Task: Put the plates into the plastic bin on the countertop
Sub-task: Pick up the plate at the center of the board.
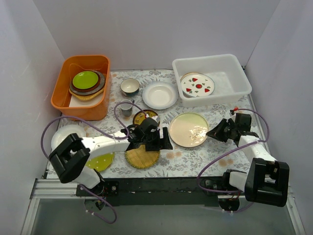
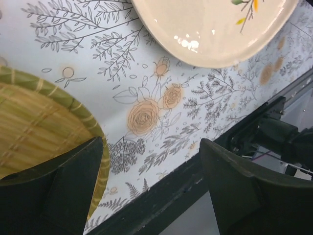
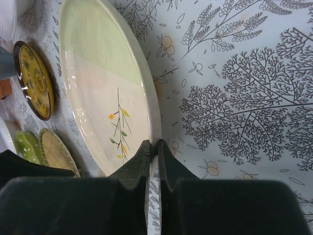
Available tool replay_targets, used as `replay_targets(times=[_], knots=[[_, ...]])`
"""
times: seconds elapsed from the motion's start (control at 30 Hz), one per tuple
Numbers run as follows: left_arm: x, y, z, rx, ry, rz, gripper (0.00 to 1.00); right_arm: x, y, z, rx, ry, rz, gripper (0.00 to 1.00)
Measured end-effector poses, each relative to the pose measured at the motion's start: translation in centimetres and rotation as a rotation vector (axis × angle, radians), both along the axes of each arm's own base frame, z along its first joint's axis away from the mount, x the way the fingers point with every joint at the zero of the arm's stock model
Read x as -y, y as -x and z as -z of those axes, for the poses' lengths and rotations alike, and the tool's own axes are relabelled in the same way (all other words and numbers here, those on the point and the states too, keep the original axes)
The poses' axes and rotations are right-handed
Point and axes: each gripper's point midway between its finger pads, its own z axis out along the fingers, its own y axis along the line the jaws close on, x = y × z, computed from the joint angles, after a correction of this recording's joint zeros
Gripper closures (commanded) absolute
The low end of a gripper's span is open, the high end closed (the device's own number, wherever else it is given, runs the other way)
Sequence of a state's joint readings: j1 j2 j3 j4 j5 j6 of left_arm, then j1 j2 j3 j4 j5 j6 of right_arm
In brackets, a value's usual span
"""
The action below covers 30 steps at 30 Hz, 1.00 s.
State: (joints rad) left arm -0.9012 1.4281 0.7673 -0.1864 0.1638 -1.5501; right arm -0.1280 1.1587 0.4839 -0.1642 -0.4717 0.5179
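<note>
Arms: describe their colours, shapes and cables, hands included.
The left arm and right arm have white links between blocky black joints. A purple cable loops along each. The left hand and right hand are matt black, with broad wedge-shaped fingers.

No writing, label, brand, number or sign can be read anywhere in these three views

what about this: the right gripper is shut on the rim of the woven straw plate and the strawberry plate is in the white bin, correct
Not quite. The right wrist view shows the right gripper shut on the rim of the cream leaf-sprig plate, not the woven straw plate. The strawberry plate is in the white bin.
</note>
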Motion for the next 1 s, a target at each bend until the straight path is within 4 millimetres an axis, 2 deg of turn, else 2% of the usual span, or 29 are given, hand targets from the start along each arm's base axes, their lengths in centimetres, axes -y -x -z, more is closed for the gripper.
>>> replay_targets(times=[0.07, 0.17, 0.47, 0.7, 0.8, 1.0], knots=[[0.8, -0.3, 1.1, -0.008, -0.026, -0.001, 0.26, 0.0, 0.3, 0.1, -0.009, 0.002, -0.005, 0.99], [2.1, -1.2, 1.5, 0.004, -0.031, -0.019, 0.28, 0.1, 0.6, 0.2, -0.018, 0.006, -0.011, 0.99], [4.9, -3.7, -0.1, 0.047, 0.040, -0.067, 0.31, -0.1, 1.2, -0.2, -0.011, 0.007, -0.034, 0.99], [6.0, -3.6, -0.1, 0.016, 0.079, -0.097, 0.37, -0.2, 1.2, -0.7, 0.007, -0.002, -0.041, 0.99], [6.5, -2.9, 0.4, -0.006, 0.081, -0.104, 0.41, -0.2, 1.2, -0.7, 0.007, -0.007, -0.041, 0.99], [8.2, -1.2, 1.7, -0.053, 0.087, -0.109, 0.42, -0.3, 1.3, -0.8, 0.008, -0.015, -0.046, 0.99]])
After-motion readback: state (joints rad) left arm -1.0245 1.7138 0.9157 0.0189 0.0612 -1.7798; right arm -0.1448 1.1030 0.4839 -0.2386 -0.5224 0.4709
